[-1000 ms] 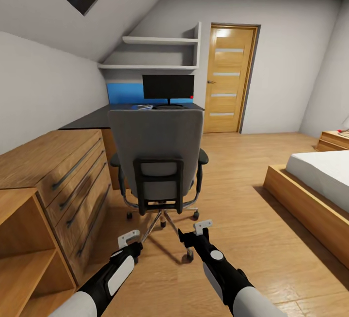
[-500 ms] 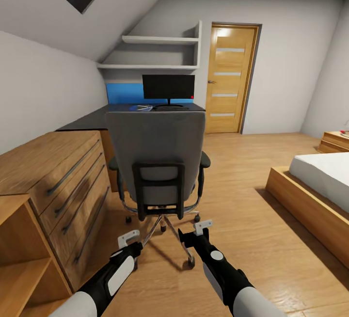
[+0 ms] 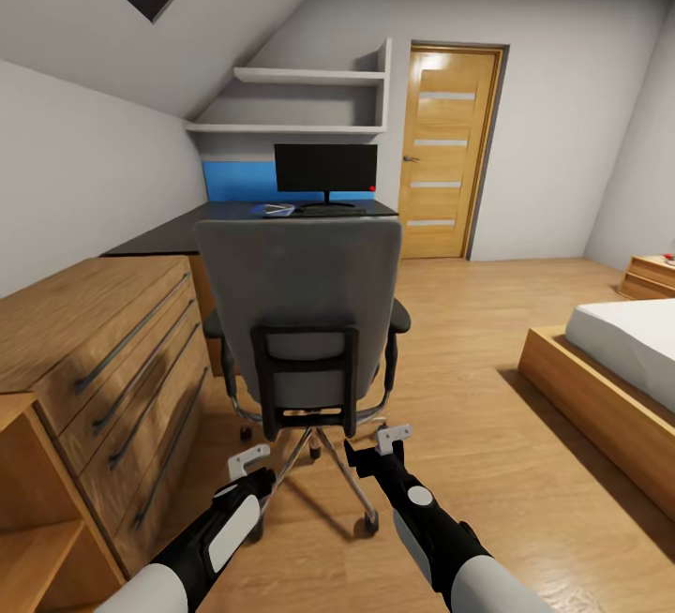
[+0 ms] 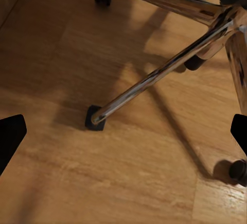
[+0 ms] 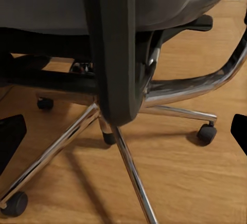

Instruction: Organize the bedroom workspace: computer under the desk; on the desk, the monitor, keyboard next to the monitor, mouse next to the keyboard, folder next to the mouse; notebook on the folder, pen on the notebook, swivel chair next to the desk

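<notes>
Swivel chair: grey-backed office chair with black frame and chrome five-star base [image 3: 300, 313]; stands on the light wood floor [image 3: 487, 426], its back toward the robot, between robot and desk
Desk: black-topped desk with blue back panel [image 3: 187, 229]; beyond the chair, against the grey wall
Monitor: thin black flat screen on a black stand [image 3: 325, 168]; upright on the desk
Keyboard: long dark keyboard [image 3: 326, 212]; flat on the desk, just before the monitor
Blue item: small flat blue object [image 3: 275, 210]; on the desk beside the keyboard; identity unclear
Left gripper [image 3: 251, 465]: low behind the chair base; fingers spread, empty
Right gripper [image 3: 377, 446]: near the chair's chrome legs; fingers spread, empty
</notes>
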Controlling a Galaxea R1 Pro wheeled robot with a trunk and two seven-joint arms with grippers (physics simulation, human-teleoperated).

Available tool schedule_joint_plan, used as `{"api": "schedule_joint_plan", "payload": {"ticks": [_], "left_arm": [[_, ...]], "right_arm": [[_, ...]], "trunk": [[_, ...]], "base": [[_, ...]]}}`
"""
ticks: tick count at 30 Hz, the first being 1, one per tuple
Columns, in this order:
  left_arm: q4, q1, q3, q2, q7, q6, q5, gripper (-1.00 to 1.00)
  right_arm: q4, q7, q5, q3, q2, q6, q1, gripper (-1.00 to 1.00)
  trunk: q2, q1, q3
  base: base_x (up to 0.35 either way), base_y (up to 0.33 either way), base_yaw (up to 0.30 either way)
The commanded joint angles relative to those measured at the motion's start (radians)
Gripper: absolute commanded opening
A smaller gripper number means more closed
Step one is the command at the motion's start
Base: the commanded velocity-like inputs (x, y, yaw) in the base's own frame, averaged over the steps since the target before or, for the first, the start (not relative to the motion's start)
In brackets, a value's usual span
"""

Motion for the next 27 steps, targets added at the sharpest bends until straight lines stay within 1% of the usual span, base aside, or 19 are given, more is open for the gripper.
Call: {"api": "schedule_joint_plan", "payload": {"ticks": [1,4,8,15,27], "left_arm": [[-0.002,-0.001,-0.005,0.001,0.008,0.003,0.003,1.0],[-0.002,-0.001,-0.005,0.0,0.007,0.003,0.001,1.0],[-0.002,-0.001,-0.005,0.0,0.006,0.003,-0.001,1.0],[-0.002,-0.001,-0.005,0.0,0.006,0.003,0.0,1.0],[-0.002,-0.001,-0.006,-0.001,0.008,0.003,0.0,1.0]], "right_arm": [[0.001,0.002,0.002,0.0,0.0,-0.003,-0.001,1.0],[0.001,0.002,0.002,0.0,0.0,-0.004,-0.001,1.0],[0.001,0.001,0.002,0.0,0.0,-0.004,0.0,1.0],[0.001,0.001,0.002,0.0,0.0,-0.004,-0.001,1.0],[0.001,0.001,0.001,0.0,0.0,-0.004,-0.001,1.0]], "trunk": [[0.0,0.0,-0.001],[0.0,0.0,-0.001],[0.0,0.0,-0.001],[0.0,0.0,-0.001],[0.0,0.0,-0.001]], "base": [[0.072,0.0,0.0],[0.038,0.0,0.0],[0.21,0.0,0.0],[0.266,0.0,0.0],[0.317,0.0,0.0]]}}
